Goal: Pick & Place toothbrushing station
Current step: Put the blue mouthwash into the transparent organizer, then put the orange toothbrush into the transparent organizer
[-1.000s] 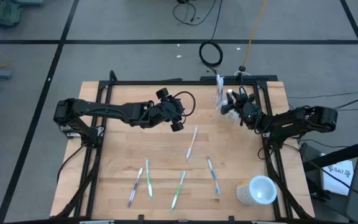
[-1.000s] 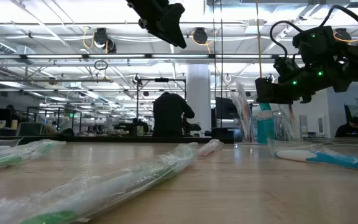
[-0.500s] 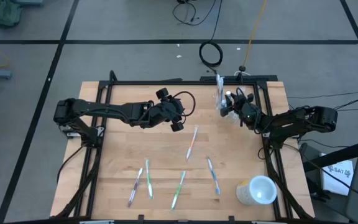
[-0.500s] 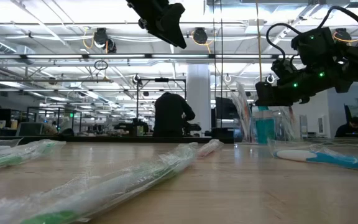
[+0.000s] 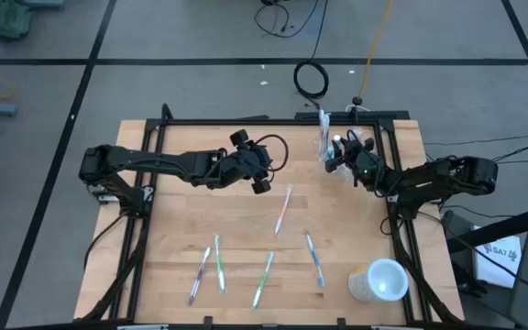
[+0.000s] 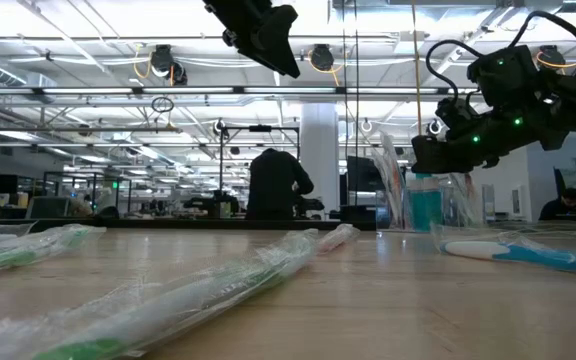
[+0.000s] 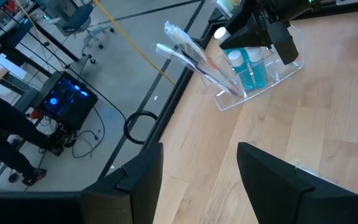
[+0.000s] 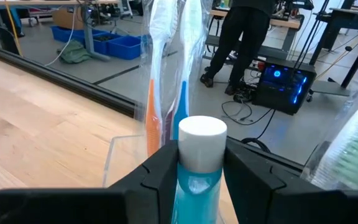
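The clear tumbler (image 5: 324,147) stands at the table's far right, holding wrapped toothbrushes (image 7: 191,55) that lean out over its rim, and three blue white-capped tubes (image 7: 248,67). My right gripper (image 8: 201,153) is at the tumbler, shut on one tube (image 8: 201,133). Out over the table's middle, my left gripper (image 5: 262,181) hangs open well above the wood, holding nothing. Several more wrapped toothbrushes (image 5: 283,209) lie flat on the near half of the table. My right gripper pinches the blue tube between its two fingers (image 8: 164,169), on the body just under the white cap (image 8: 199,182). The fingers reach in about level from the table's right side. The tube stands upright inside the tumbler, its cap above the fingers.
A larger whitish cup (image 5: 379,280) lies at the near right corner. A black frame rail (image 5: 246,121) runs along the far edge and down both sides. A wrapped green brush (image 8: 352,144) stands close beside the held tube. Free wood lies between the tumbler and the loose brushes.
My right gripper has rolled slightly at the tumbler, staying on the tube. Nothing else has moved.
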